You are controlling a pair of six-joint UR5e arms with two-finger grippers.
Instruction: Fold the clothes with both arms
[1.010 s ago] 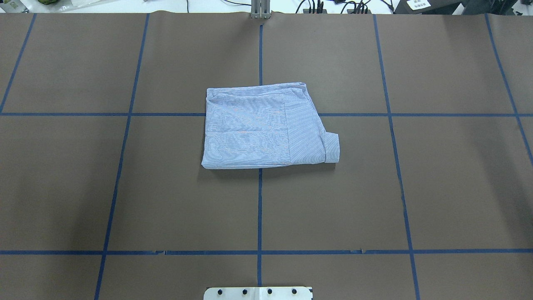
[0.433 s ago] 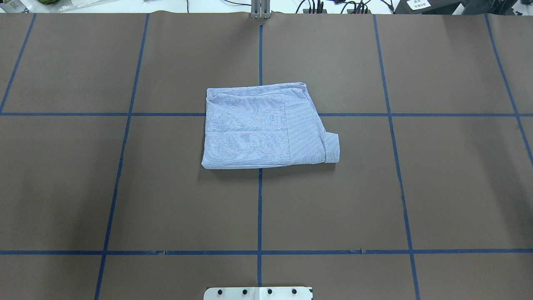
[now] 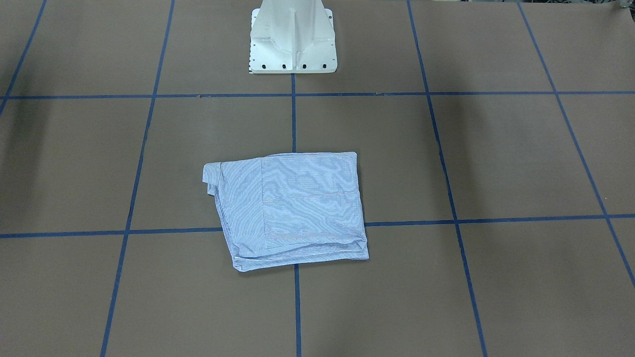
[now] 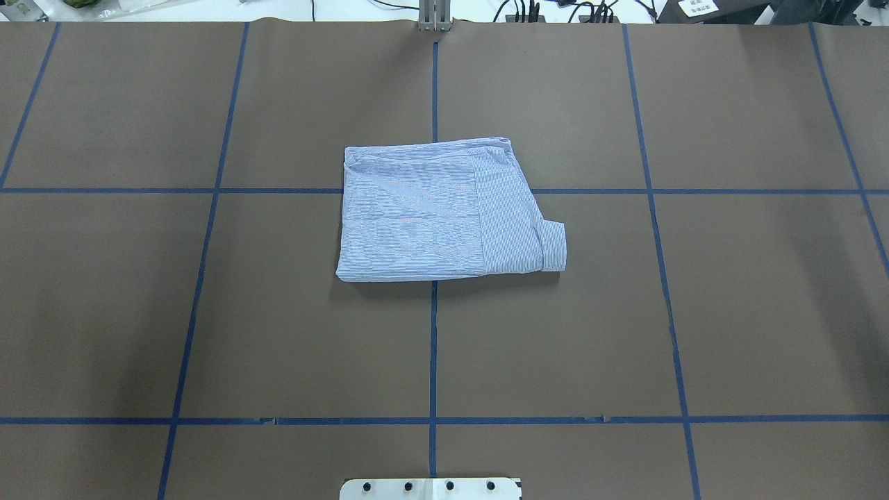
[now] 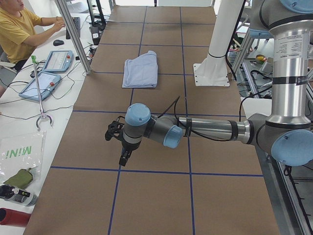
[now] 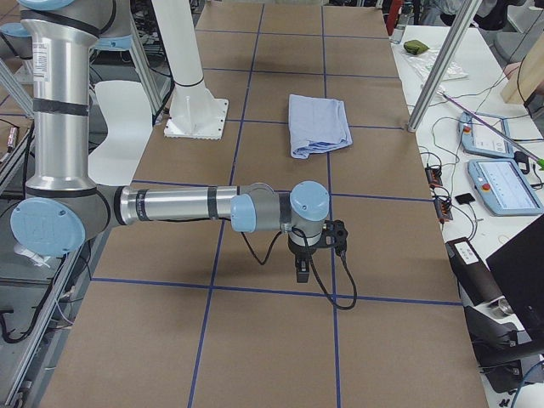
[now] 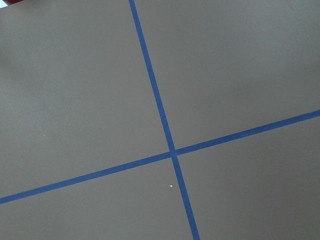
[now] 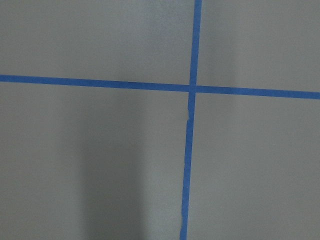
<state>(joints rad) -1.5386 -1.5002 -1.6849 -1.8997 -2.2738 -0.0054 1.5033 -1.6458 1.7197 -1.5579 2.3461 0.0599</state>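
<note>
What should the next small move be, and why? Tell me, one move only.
Probably bring the right gripper over to tuck in the cuff. The shirt already lies as a compact folded rectangle, nothing is holding it, and that cuff juts past its edge on the robot's right side.

Overhead, front views look steeply down from opposite sides, share shirt (image 4: 417, 215). Side views sight along desk (image 5: 146, 196) from either end. Wrist cameras close above tape lines (image 7: 173, 152).

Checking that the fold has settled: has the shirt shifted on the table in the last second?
No. The shirt still crosses the blue tape lines at the same spots.
</note>
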